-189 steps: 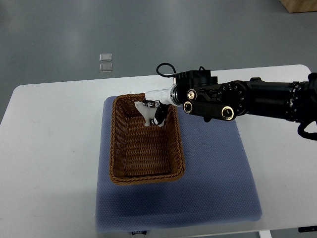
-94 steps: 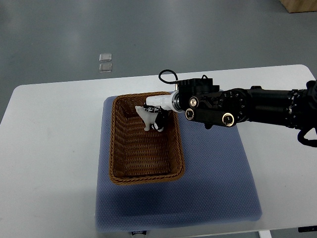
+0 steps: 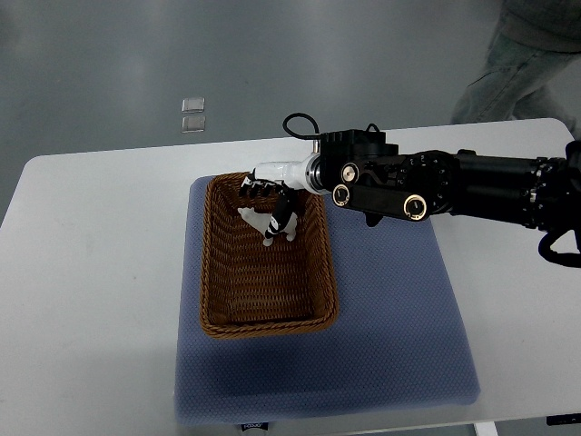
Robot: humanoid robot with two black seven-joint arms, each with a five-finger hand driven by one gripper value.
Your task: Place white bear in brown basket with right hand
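The white bear is inside the far end of the brown wicker basket, low near its floor. My right hand reaches in over the basket's far right rim from the right. Its fingers are open above the bear and let it go. The black right arm stretches across the table from the right edge. The left arm is not in view.
The basket stands on a blue mat on a white table. Two small clear squares lie on the grey floor beyond the table. A person's leg shows at the top right.
My right hand has shifted left and opened, letting go of the bear in the basket's far end. A person's leg has come into view at the top right.
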